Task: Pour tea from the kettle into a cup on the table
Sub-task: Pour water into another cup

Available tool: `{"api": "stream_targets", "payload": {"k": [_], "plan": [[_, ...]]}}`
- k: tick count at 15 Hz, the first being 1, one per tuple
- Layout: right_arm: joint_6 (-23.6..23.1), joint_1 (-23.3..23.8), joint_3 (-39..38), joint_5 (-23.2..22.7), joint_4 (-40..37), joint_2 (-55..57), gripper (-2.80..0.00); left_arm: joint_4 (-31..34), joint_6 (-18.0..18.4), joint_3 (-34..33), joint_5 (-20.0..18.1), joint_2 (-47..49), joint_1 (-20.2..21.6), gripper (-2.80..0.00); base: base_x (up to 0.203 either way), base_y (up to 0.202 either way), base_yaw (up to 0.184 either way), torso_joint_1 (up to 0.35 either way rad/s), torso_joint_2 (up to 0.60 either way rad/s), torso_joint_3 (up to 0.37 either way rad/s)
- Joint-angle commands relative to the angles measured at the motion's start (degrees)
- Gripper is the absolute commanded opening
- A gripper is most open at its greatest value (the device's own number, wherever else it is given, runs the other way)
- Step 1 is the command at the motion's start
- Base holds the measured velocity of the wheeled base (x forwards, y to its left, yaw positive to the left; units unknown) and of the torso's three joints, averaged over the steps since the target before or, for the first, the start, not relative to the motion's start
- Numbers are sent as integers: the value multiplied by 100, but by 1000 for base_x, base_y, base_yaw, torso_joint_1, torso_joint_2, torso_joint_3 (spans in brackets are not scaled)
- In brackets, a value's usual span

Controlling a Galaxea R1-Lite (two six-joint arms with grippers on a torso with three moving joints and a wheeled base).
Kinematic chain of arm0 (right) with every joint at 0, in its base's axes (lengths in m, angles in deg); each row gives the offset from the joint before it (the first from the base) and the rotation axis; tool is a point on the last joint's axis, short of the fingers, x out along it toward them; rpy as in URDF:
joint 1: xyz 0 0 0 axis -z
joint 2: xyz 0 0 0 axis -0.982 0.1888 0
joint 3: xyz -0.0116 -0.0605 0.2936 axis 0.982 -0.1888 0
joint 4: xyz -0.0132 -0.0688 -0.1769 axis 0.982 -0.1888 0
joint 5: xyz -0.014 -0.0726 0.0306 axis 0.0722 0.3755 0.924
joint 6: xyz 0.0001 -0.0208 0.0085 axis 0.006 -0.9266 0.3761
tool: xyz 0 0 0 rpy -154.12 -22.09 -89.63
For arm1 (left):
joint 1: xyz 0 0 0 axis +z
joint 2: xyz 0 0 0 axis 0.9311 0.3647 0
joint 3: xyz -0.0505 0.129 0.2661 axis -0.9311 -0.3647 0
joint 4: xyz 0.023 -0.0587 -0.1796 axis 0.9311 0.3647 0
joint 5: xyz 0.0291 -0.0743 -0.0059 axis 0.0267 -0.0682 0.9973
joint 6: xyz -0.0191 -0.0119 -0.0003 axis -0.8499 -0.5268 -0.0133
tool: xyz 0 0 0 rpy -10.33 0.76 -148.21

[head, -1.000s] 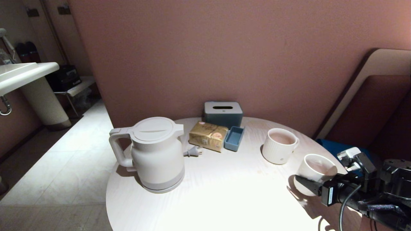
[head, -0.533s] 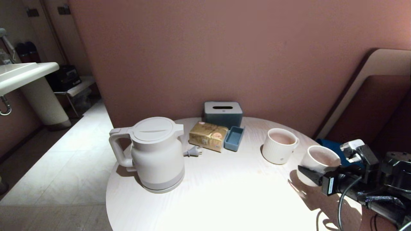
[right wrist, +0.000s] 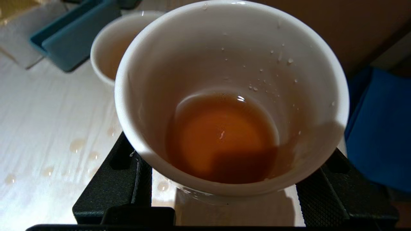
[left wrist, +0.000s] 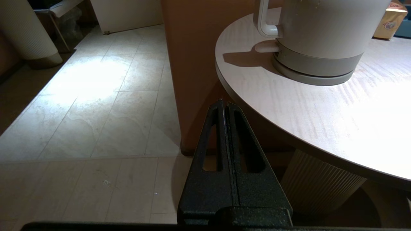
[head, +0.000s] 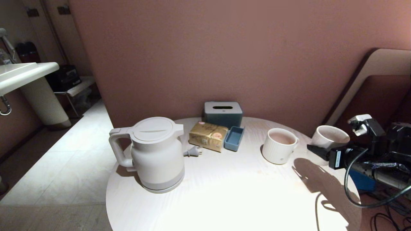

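The white kettle (head: 157,154) stands lid shut on the left of the round table (head: 224,192), handle toward the left; its base also shows in the left wrist view (left wrist: 321,38). My right gripper (head: 324,144) is shut on the plain white cup (head: 329,136), held in the air over the table's right edge and casting a shadow below. In the right wrist view the cup (right wrist: 231,96) sits between the black fingers (right wrist: 125,157), with reddish-brown tea (right wrist: 221,138) in its bottom. My left gripper (left wrist: 224,104) is shut and empty, parked low beside the table edge (left wrist: 321,112).
A ribbed white mug (head: 279,146) stands just left of the held cup. A grey tissue box (head: 223,114), yellow packet (head: 208,135), blue tray (head: 233,138) and the kettle's plug (head: 193,150) lie at the back. Drops (right wrist: 77,144) wet the tabletop. A washbasin (head: 25,72) is far left.
My right gripper has lifted the cup off the table and carried it up and toward the far right; the kettle, mug and left gripper have not moved.
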Motion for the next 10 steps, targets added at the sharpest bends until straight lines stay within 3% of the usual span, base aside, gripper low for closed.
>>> {"api": "stream_targets", "payload": {"k": [1, 6, 10], "plan": [[-12, 90, 586, -6, -442, -142, -280, -2, 0, 0, 1, 7, 2, -280, 0, 0, 0, 0, 0, 0], [-128, 115, 1755, 1, -1334, 163, -280, -2, 0, 0, 1, 7, 2, -280, 0, 0, 0, 0, 0, 0], [-1193, 115, 2272, 444, -1517, 628, -280, -2, 0, 0, 1, 7, 2, -280, 0, 0, 0, 0, 0, 0]]}}
